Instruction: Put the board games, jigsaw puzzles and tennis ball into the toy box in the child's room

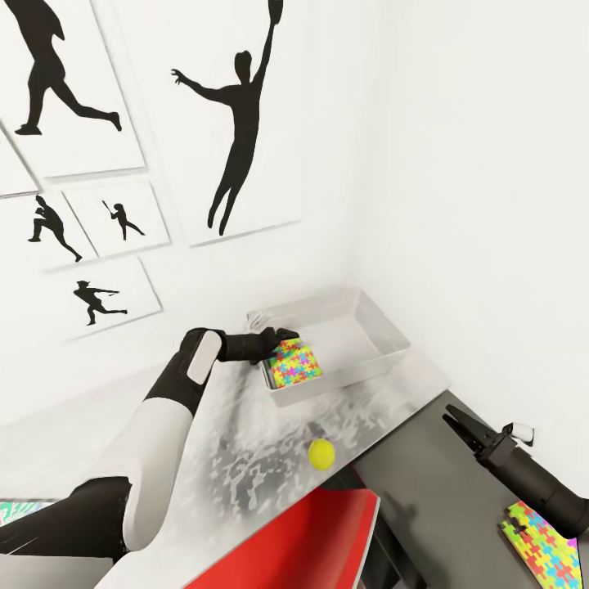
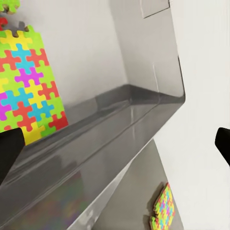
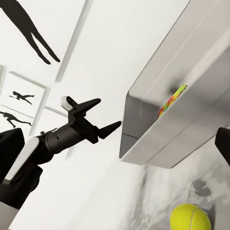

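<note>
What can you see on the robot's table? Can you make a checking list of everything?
Surface: table, pale mottled top.
Job's things: toy box near the wall corner, one jigsaw puzzle inside; tennis ball on the table outside the box; second jigsaw puzzle on the lower dark desk.
Clutter: red flat thing at the table's near edge.
End effectors: left end effector open, empty, by the box rim; right end effector empty, cannot tell if open.
Cables: nothing seen.
Surroundings: white walls, baseball silhouette pictures.
</note>
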`<state>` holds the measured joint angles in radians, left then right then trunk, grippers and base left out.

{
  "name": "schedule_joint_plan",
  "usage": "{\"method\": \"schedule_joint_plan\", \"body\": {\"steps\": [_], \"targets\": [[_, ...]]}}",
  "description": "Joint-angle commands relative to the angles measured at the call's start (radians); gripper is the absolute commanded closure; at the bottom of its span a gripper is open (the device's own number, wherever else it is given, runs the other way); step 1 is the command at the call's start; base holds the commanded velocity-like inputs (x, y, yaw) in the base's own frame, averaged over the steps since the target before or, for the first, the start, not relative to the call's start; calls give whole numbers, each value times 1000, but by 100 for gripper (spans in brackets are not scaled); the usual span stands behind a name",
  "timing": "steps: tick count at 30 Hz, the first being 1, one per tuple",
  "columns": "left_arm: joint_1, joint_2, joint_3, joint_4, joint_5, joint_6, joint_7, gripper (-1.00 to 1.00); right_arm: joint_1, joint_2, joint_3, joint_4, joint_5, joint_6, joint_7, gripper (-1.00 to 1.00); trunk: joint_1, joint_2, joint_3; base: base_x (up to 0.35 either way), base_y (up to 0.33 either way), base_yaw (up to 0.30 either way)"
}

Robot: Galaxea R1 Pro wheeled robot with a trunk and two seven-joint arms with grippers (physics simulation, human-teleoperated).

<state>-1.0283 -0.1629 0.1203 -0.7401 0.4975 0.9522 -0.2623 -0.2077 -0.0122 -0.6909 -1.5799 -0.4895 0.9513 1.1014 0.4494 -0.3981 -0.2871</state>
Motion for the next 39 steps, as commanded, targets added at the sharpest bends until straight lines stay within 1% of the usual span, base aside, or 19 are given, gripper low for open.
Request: {"method": "schedule_joint_plan", "body": {"steps": [1, 4, 7, 8, 12, 13, 16, 19, 20, 21, 25, 26, 30, 31, 34, 39], "targets": [[-1, 0, 6, -5, -8, 9, -8, -100, -1, 0, -1, 0, 0, 4, 3, -100, 1, -2, -2, 0, 0, 0], [-1, 10, 7, -21, -7, 30, -9, -100, -1, 0, -1, 0, 0, 4, 3, -100, 1, -2, -2, 0, 0, 0], [-1, 26, 7, -39, 1, 57, -15, -100, -1, 0, -1, 0, 0, 4, 4, -100, 1, -2, -2, 0, 0, 0], [-1, 41, 7, -50, 14, 69, -27, -100, -1, 0, -4, 0, 0, 4, 4, -100, 1, -2, -2, 0, 0, 0], [-1, 79, 7, -63, 62, 84, -68, -100, -1, 0, -16, 0, 0, 4, 5, -100, 1, -2, -2, 0, 0, 0], [-1, 106, 5, -66, 93, 88, -91, -100, -1, 0, -22, 0, 0, 5, 5, -100, 1, -2, -2, 0, 0, 0], [-1, 155, 1, -68, 140, 92, -125, -100, -1, 0, -28, 0, 0, 5, 6, -100, 1, -2, -2, 0, 0, 0], [-1, 211, -4, -70, 182, 95, -156, -100, -1, 0, -31, 0, 0, 5, 6, -100, 1, -2, -2, 0, 0, 0], [0, 247, -6, -70, 207, 95, -179, -100, -1, 1, -32, 0, 0, 5, 6, -100, 1, -2, -2, 0, 0, 0], [0, 265, -7, -71, 217, 95, -191, -100, -1, 1, -33, 0, 0, 5, 6, -100, 1, -2, -2, 0, 0, 0], [3, 332, -9, -71, 248, 95, -256, -100, -1, 1, -34, 0, 0, 5, 7, -100, 1, -2, -2, 0, 0, 0], [5, 364, -10, -71, 256, 95, -298, -100, -1, 2, -34, 0, 0, 5, 8, -100, 1, -2, -2, 0, 0, 0], [9, 417, -11, -69, 264, 95, -387, -100, -1, 3, -34, 0, 0, 4, 13, -100, 1, -2, -2, 0, 0, 0], [12, 438, -11, -68, 264, 95, -428, -100, -1, 3, -34, 0, 0, 4, 17, -100, 1, -2, -2, 0, 0, 0], [16, 457, -12, -67, 261, 95, -468, -100, -1, 4, -34, 0, 0, 4, 24, -100, 1, -2, -2, 0, 0, 0], [19, 467, -25, -66, 254, 92, -493, -100, -1, 7, -34, 0, 0, 3, 28, -100, 1, -2, -2, 0, 0, 0]]}}
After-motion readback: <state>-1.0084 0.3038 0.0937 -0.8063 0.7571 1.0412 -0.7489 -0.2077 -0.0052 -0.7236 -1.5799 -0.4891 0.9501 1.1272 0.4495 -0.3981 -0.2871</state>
